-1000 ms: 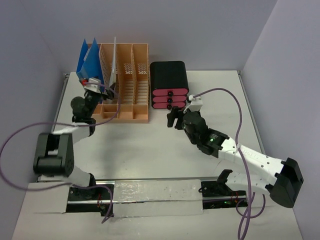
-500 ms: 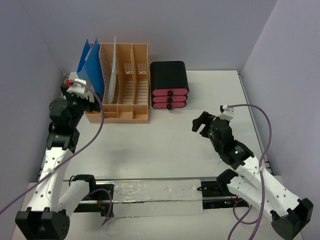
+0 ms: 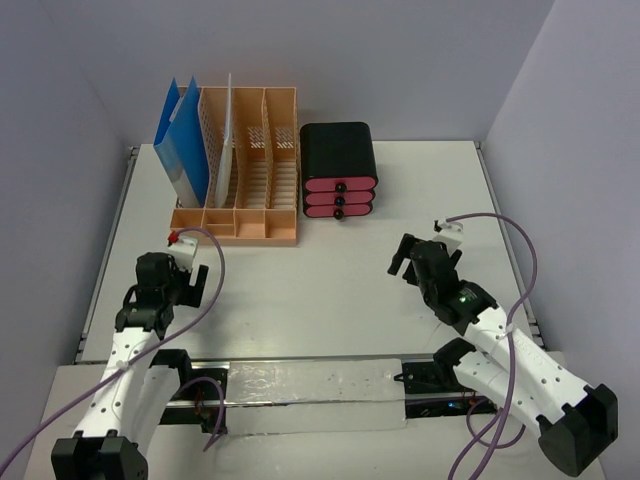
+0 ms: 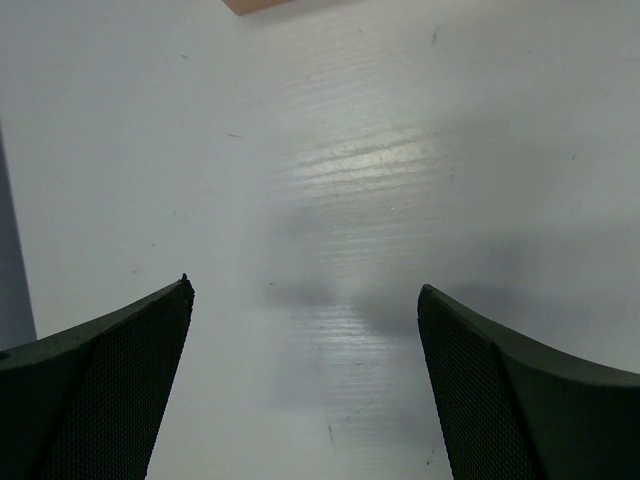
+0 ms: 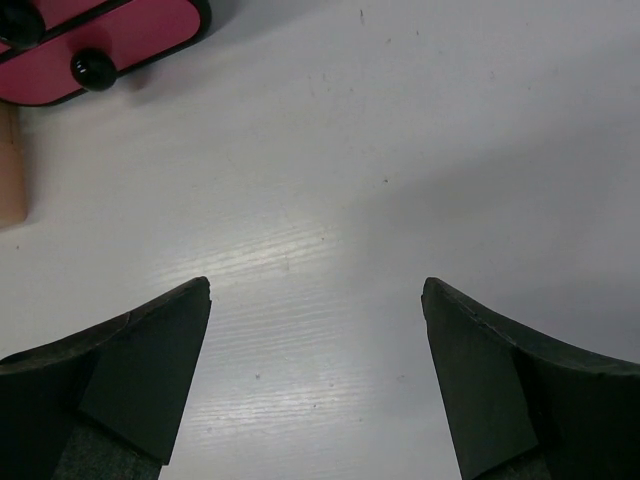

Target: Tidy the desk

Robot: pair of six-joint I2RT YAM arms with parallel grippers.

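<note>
Left claw (image 3: 190,283) and right claw (image 3: 402,257) both hang empty, jaws wide apart, just above the desk (image 3: 300,290) towards its near edge. Along the far edge, the rack (image 3: 245,175) lies nearer the left arm and the drawers (image 3: 338,170) nearer the right.

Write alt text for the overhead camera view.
Seen from above, the left gripper and right gripper hover open and empty over the near half of a white desk. Near the far edge stand a peach file rack holding blue folders and a black box with pink drawers.
</note>
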